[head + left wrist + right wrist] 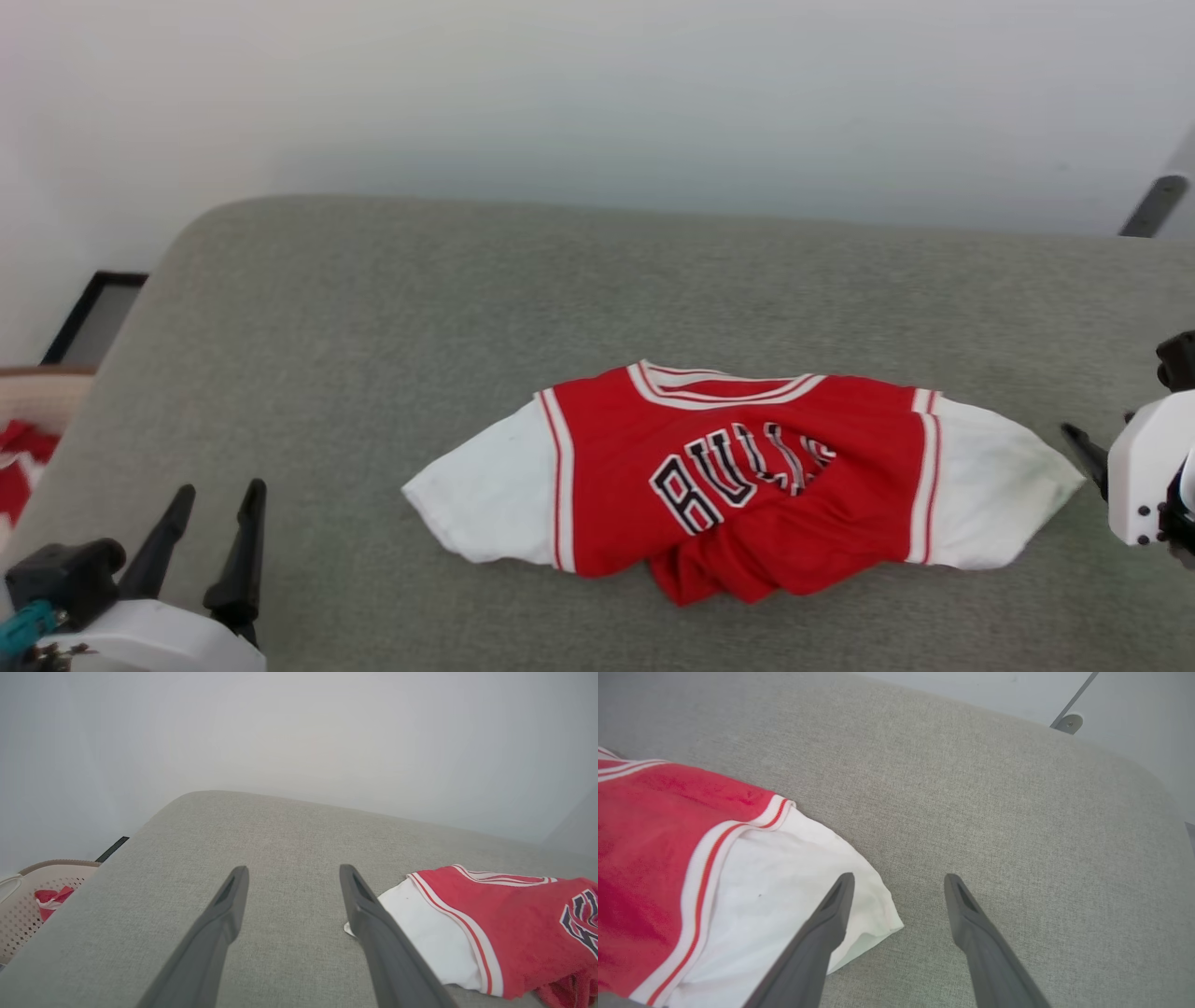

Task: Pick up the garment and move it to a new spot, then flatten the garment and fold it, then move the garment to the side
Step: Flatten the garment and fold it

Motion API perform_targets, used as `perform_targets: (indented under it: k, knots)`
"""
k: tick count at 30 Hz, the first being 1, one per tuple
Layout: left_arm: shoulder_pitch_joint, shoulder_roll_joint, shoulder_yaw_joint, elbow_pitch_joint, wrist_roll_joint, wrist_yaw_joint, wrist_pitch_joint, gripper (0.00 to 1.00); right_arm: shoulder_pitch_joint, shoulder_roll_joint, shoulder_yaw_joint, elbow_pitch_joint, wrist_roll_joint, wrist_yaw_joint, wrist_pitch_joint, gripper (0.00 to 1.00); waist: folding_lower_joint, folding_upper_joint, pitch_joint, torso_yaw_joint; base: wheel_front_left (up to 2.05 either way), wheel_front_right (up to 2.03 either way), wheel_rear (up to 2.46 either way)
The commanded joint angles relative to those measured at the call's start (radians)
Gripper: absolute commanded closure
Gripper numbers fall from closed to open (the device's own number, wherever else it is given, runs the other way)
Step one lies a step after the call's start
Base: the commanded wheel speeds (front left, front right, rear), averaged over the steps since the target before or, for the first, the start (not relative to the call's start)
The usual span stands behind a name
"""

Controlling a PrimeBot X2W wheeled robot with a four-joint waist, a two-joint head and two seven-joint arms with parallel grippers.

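Both grippers are empty, fingers spread wide. The right gripper (899, 877) hangs low over the cushion (1017, 812), its left finger over the tip of a white sleeve (784, 896); whether it touches the cloth I cannot tell. The left gripper (293, 870) hovers with the other sleeve (434, 938) just past its right finger, not touching.

Between the two lies the shirt (747, 467), chest up, a sleeve out toward each gripper and the collar on the far side. Its hem (728, 574), on the side nearer the grippers, is bunched and tucked, and a crease cuts through the letters. Farther off to the left gripper's left, past the cushion's edge, sits a basket (28, 900) with red cloth in it.

I judge this the flattening step: the shirt is placed but not yet smooth. The next move calls for each gripper to drop to a hem corner, pinch there, and draw the cloth toward the robot until the body lies flat.
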Motion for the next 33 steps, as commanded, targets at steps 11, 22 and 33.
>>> perform_targets:
  k: [11,22,33]
  knots:
    - [-0.005,0.072,-0.002,-0.043,-0.046,-0.029,0.114,0.0,0.114,0.031,-0.069,-0.181,-0.003,-0.001,-0.263,0.0,0.0,0.0,-0.066,-0.155,0.0,0.0,0.0]
    - [-0.159,0.102,-0.038,0.019,-0.271,-0.091,0.494,0.0,0.265,0.145,-0.242,-0.338,-0.112,-0.001,-0.323,0.0,0.0,0.0,-0.029,-0.207,0.0,0.0,0.0]
    - [-0.372,0.105,-0.134,0.199,-0.347,-0.036,0.856,0.0,0.341,0.229,-0.391,-0.503,-0.216,-0.001,-0.223,0.0,0.0,0.0,0.041,-0.227,0.0,0.0,0.0]
